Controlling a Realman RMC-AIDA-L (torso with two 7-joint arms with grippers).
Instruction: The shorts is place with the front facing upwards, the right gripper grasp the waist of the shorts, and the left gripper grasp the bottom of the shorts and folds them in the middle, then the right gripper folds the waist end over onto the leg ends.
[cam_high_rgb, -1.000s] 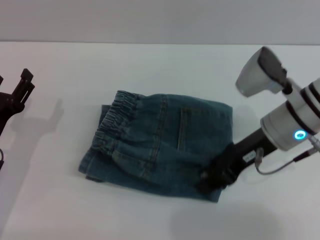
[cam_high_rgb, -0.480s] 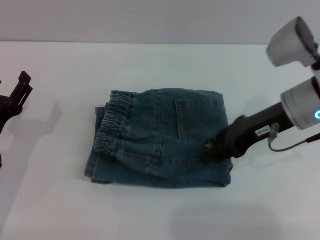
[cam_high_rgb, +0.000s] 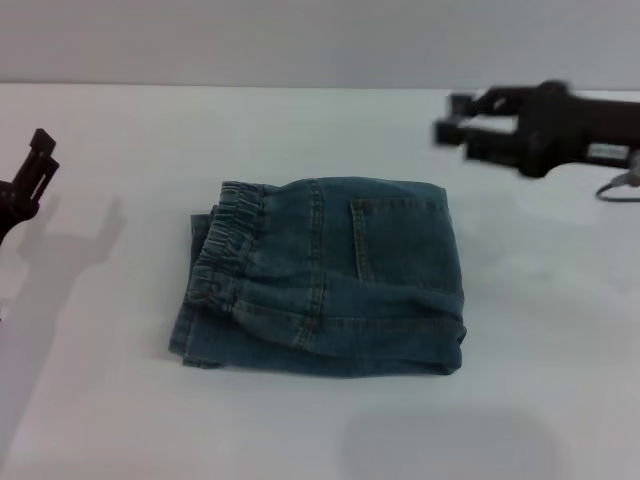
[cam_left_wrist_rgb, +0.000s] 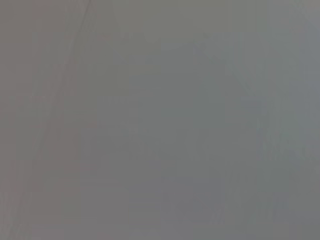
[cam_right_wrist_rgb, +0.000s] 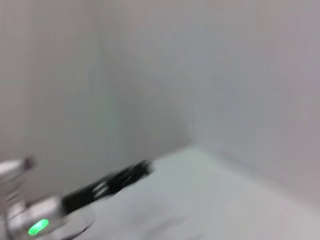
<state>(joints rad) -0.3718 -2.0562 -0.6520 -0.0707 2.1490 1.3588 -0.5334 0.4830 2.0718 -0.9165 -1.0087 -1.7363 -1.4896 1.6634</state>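
Observation:
The blue-green denim shorts (cam_high_rgb: 330, 285) lie folded into a compact rectangle in the middle of the white table (cam_high_rgb: 300, 130). A square back pocket (cam_high_rgb: 395, 238) faces up. The ruched waist (cam_high_rgb: 225, 245) lies on top at the packet's left end, with the edges of lower layers peeking out beneath it; the leg hems are not clearly visible. My right gripper (cam_high_rgb: 455, 118) hovers open and blurred above the table, behind and to the right of the shorts, holding nothing. My left gripper (cam_high_rgb: 35, 165) is at the far left edge, well clear of the cloth.
The right wrist view shows the table and a pale wall, with the left arm's silver wrist and green light (cam_right_wrist_rgb: 37, 225) far off. The left wrist view shows only plain grey. Bare white table surrounds the shorts.
The right gripper has let go of the shorts' right end and swung up and back to the far right. The cloth has settled flat. The left arm edged slightly up.

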